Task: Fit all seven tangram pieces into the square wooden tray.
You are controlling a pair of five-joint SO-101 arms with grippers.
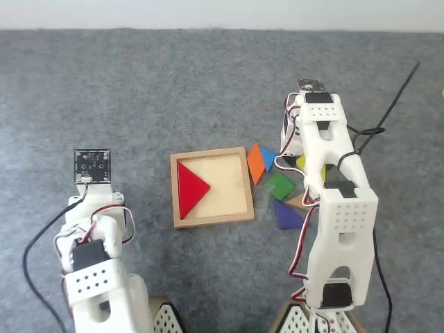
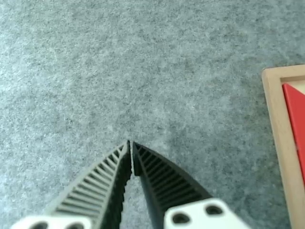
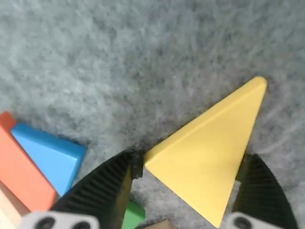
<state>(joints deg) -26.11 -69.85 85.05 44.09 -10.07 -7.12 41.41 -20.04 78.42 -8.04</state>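
The square wooden tray (image 1: pixel 211 152) lies mid-table with a red triangle (image 1: pixel 190 189) in its left half. Right of it lie an orange piece (image 1: pixel 255 164), a blue triangle (image 1: pixel 268 157), a green square (image 1: pixel 279 185), a purple triangle (image 1: pixel 286 216) and a tan piece (image 1: pixel 298 201). My right gripper (image 3: pixel 193 162) is shut on the yellow triangle (image 3: pixel 209 152), one finger at a corner and the other on the opposite edge. Beside it are the blue triangle (image 3: pixel 50 155) and orange piece (image 3: pixel 19 171). My left gripper (image 2: pixel 130 143) is shut and holds nothing, over carpet left of the tray's rim (image 2: pixel 279 138).
Grey carpet covers the table. The right arm (image 1: pixel 333 194) stretches over the loose pieces and hides part of them. A black cable (image 1: pixel 388 111) trails off to the far right. Open carpet lies behind and left of the tray.
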